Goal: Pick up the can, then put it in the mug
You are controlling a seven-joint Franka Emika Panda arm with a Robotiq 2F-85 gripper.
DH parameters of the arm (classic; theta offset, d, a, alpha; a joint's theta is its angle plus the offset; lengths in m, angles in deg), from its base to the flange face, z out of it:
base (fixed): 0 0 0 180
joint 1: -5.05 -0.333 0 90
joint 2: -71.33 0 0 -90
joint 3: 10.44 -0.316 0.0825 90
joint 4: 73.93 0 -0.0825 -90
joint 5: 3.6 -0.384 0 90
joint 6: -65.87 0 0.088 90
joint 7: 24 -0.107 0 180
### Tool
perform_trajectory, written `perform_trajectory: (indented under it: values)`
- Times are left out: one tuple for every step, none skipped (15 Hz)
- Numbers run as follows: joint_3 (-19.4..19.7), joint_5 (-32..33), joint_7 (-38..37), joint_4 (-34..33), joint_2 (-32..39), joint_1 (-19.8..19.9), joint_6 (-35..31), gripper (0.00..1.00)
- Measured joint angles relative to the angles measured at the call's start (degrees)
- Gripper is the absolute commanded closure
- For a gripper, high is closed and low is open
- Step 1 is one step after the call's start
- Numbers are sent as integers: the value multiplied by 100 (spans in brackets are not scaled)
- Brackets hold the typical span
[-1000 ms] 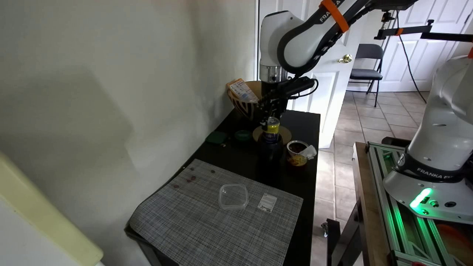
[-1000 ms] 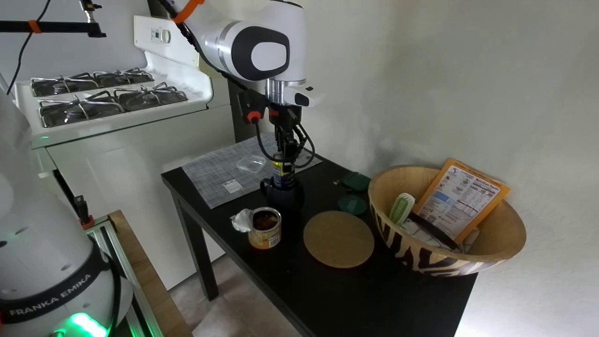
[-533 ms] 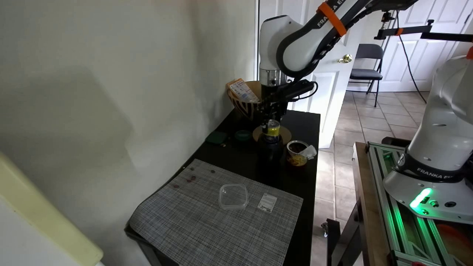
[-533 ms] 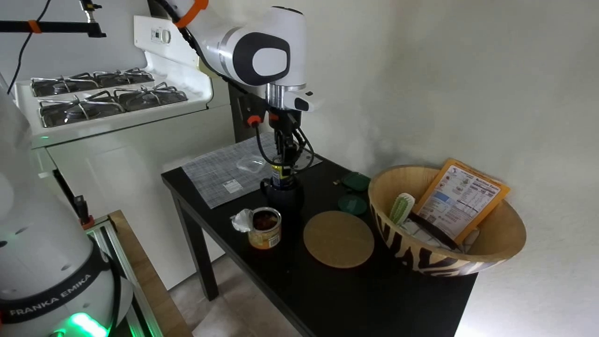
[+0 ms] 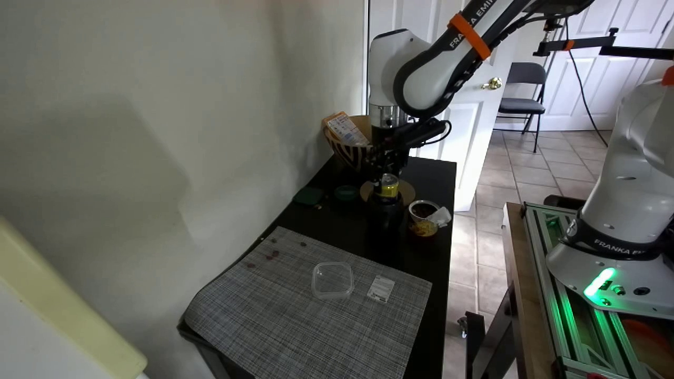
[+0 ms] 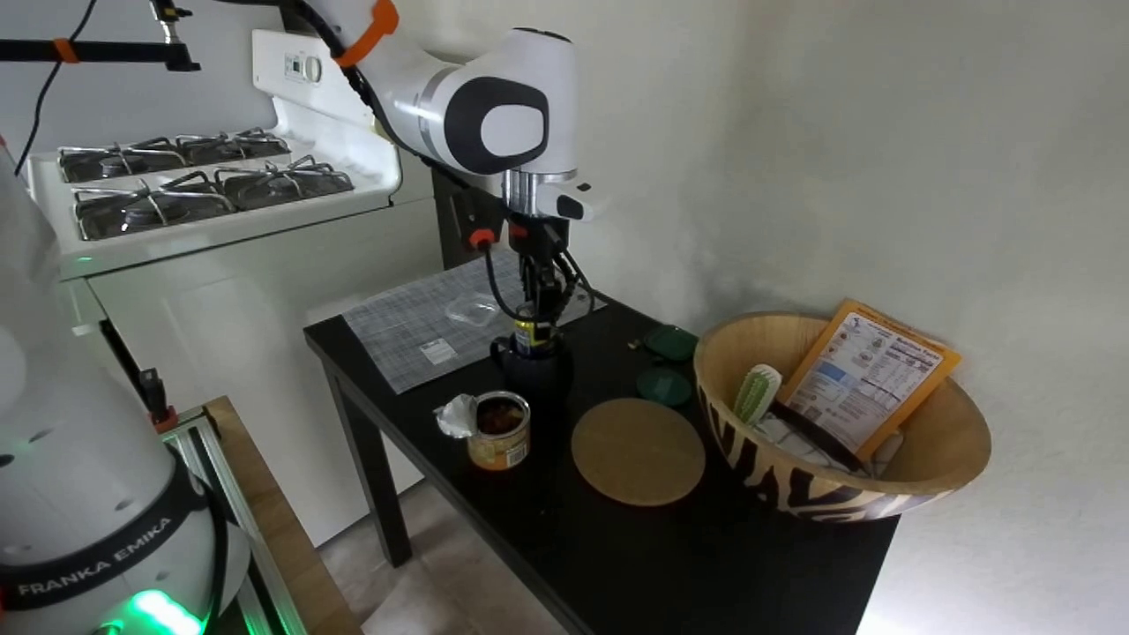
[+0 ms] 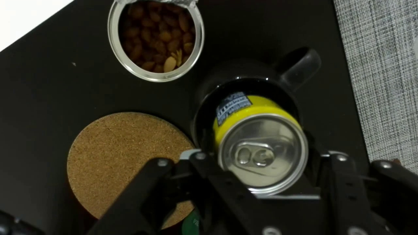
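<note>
The can [image 7: 261, 153] is yellow with a silver pull-tab top. It shows in both exterior views [image 5: 389, 188] [image 6: 527, 332], close to upright, with its lower part hidden inside the mug. The mug [image 5: 386, 215] is squat and very dark, almost black, and stands upright on the black table; it also shows in an exterior view [image 6: 542, 375]. Its handle shows in the wrist view, where the mug's wall [image 7: 212, 88] surrounds the can. My gripper [image 7: 261, 145] has a finger on each side of the can's upper part and is shut on it, just above the mug's rim.
An open tin of almonds [image 6: 500, 432] with peeled foil stands beside the mug. A round cork mat [image 6: 637, 451], green lids [image 6: 663, 385] and a zebra-patterned wooden bowl [image 6: 847, 498] are nearby. A clear plastic tub [image 5: 333, 281] rests on the grey placemat [image 5: 316, 331].
My gripper and the can have moved down together. The can now sits deeper in the mug, with less of its side showing. The mug and other objects have not moved.
</note>
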Motion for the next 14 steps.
perform_trajectory:
  values:
    - [3, 3, -6, 0, 12, 0, 0, 11]
    - [5, 3, -14, 0, 22, 0, 0, 9]
    - [9, 4, -20, -2, 22, 0, -1, 8]
    - [10, 4, -29, -9, 21, 0, -1, 3]
    - [11, 4, -34, -19, 21, 0, -1, 0]
    - [12, 5, -39, -28, 19, 0, -1, 0]
    - [13, 5, -42, -34, 14, 0, -1, 0]
    - [16, 5, -44, -44, 2, 0, -1, 0]
    - [20, 5, -44, -56, -24, 0, -1, 0]
    - [26, 4, -44, -67, -79, 0, -1, 0]
    - [30, 3, -41, -75, -178, 0, 6, 0]
    - [30, 3, -27, -79, -321, 0, 38, 0]
    - [30, 2, 18, -83, -515, 0, 122, 0]
    - [31, -10, 120, -84, -737, 0, 242, 0]
